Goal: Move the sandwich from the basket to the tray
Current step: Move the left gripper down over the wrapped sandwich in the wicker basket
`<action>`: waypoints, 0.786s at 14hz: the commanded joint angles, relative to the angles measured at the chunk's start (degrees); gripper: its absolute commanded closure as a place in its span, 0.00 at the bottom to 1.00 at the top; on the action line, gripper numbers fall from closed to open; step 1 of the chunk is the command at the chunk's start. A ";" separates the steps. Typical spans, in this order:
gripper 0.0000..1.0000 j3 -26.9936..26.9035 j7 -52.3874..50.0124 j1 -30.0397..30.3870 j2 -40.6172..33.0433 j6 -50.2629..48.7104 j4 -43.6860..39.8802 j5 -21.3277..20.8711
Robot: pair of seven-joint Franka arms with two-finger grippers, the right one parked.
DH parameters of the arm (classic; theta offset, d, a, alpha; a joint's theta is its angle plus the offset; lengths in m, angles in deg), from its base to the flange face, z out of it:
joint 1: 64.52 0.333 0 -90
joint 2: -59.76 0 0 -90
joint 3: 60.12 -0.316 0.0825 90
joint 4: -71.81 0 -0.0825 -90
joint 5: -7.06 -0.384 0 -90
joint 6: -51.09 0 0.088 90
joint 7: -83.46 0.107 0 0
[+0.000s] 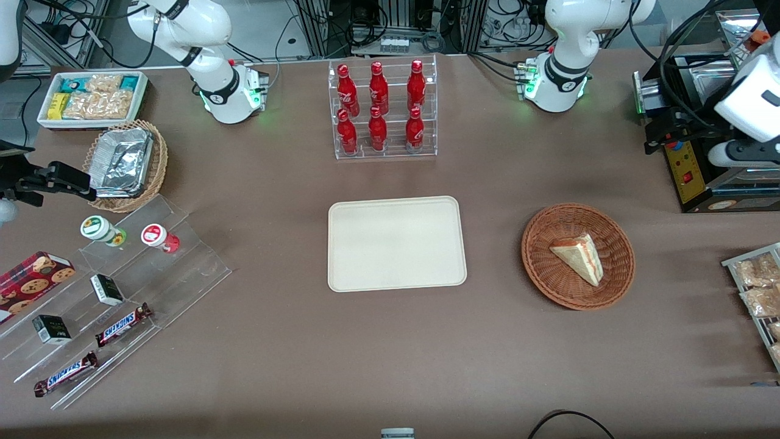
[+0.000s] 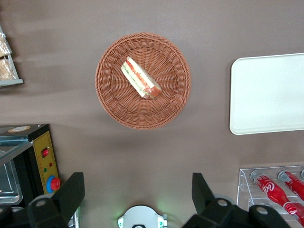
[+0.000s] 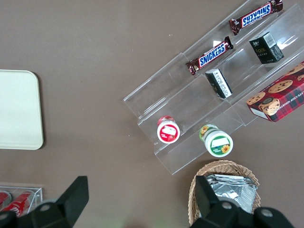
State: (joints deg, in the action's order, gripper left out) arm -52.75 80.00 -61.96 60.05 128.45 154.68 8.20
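Note:
The sandwich (image 1: 579, 259) (image 2: 141, 78), a pale wedge with red and green filling at its edge, lies in the round reddish-brown basket (image 1: 548, 277) (image 2: 166, 107). The cream tray (image 1: 396, 244) (image 2: 268, 95) (image 3: 16, 109) sits bare beside the basket, toward the middle of the table. My gripper (image 1: 670, 131) (image 2: 137, 192) hangs high over the working arm's end of the table, farther from the front camera than the basket. It is open wide, with nothing between its black fingers (image 2: 71, 190).
A clear rack of red bottles (image 1: 384, 110) (image 2: 278, 185) stands farther from the front camera than the tray. A black box with a yellow panel (image 1: 688, 171) (image 2: 42, 156) is beside my gripper. Snack packets (image 1: 758, 286) lie nearby. Acrylic steps (image 1: 109, 286), a foil-holding basket (image 1: 125, 161) and a white bin (image 1: 91, 97) sit toward the parked arm's end.

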 commanded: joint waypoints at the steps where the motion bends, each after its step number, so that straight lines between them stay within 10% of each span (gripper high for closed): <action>1: 0.00 -0.42 1.00 0.26 -0.73 -0.28 0.45 0.80; 7: 0.00 -0.51 0.21 0.17 1.82 2.17 3.16 -1.75; 11: 0.00 -1.90 -1.01 0.35 -2.22 17.27 19.23 -2.81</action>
State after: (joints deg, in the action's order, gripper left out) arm -53.55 79.90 -61.87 61.58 139.91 165.69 6.09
